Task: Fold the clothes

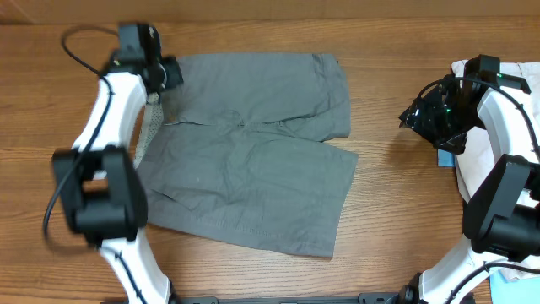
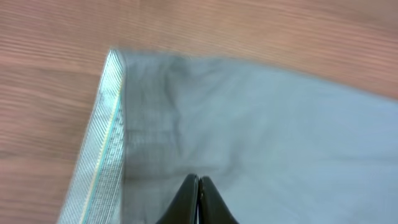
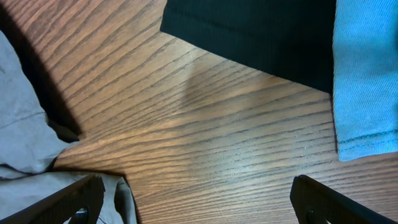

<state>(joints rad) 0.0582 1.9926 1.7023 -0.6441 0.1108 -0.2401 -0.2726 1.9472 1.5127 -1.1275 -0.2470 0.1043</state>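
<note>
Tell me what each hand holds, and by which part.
The left hand is shut and empty above the grey shorts near a waist corner, beside the lining edge. The right hand is open, holding nothing.

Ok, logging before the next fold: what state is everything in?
Mid-grey woven shorts: spread flat, unfolded, waistband lining showing.
Left gripper: shut, empty, above the shorts' waistband corner.
Right gripper: open, empty, over bare wood.
Black cloth: lying flat.
Light-blue cloth: flat, overlapping the black.
Pale garment: crumpled.

The shorts (image 1: 253, 160) lie spread on the surface (image 1: 388, 211), left of centre. The left hand (image 1: 164, 74) is above their far-left waistband corner. The right hand (image 1: 430, 118) is to their right, just beside a garment pile (image 1: 467, 173) at the right edge.
</note>
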